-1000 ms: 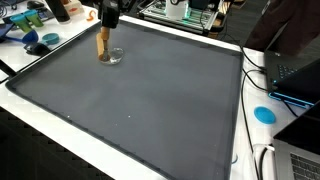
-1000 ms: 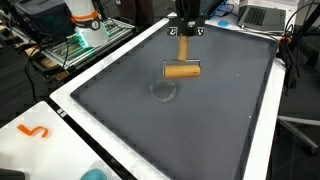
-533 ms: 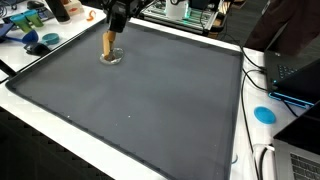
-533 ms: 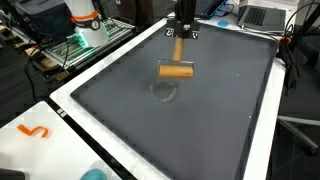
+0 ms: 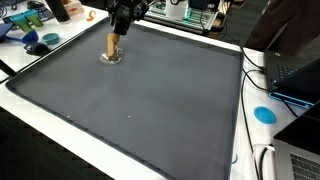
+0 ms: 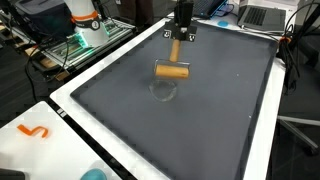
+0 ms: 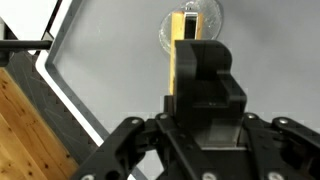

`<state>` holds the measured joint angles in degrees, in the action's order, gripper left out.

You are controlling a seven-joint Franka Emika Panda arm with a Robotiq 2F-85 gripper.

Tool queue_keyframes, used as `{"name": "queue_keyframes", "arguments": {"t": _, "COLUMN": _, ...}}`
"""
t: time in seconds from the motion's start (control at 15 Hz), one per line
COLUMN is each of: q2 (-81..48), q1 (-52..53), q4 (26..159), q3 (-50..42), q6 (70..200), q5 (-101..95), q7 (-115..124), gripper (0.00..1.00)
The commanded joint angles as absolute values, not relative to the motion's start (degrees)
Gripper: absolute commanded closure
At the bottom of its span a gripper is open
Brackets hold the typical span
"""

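Wooden T-shaped hand roller – short cylinder head on a round handle – was in the black pincer, which was clenched on the top of the handle. Handle hung near upright straight below the pincer; the head's long axis lay level, running roughly across the frame in that exterior view.

Directly under the head sat a clear round shallow dish on the dark grey mat. In an exterior view the head looked lifted clear of the dish; in an exterior view from the opposite end the wood overlapped the dish rim, so contact can't be ruled out. Wrist view showed the wood strip lined up over the dish – centred or close to it.

Nothing else lay on the mat near the roller. Off the mat, on the white desk: blue round disc, black cables, orange S-shaped piece, all well apart.
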<state>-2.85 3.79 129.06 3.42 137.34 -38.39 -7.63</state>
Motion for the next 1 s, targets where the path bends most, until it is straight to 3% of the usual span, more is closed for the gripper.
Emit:
{"name": "queue_keyframes", "arguments": {"t": 0.0, "q2": -2.9, "q1": 4.3, "q4": 128.7, "q3": 3.7, "q6": 135.5, "q5": -39.5, "q7": -6.1, "gripper": 0.76}}
{"name": "queue_keyframes", "arguments": {"t": 0.93, "q2": -2.7, "q1": 4.8, "q4": 128.2, "q3": 5.0, "q6": 136.0, "q5": -32.9, "q7": -10.2, "gripper": 0.76}}
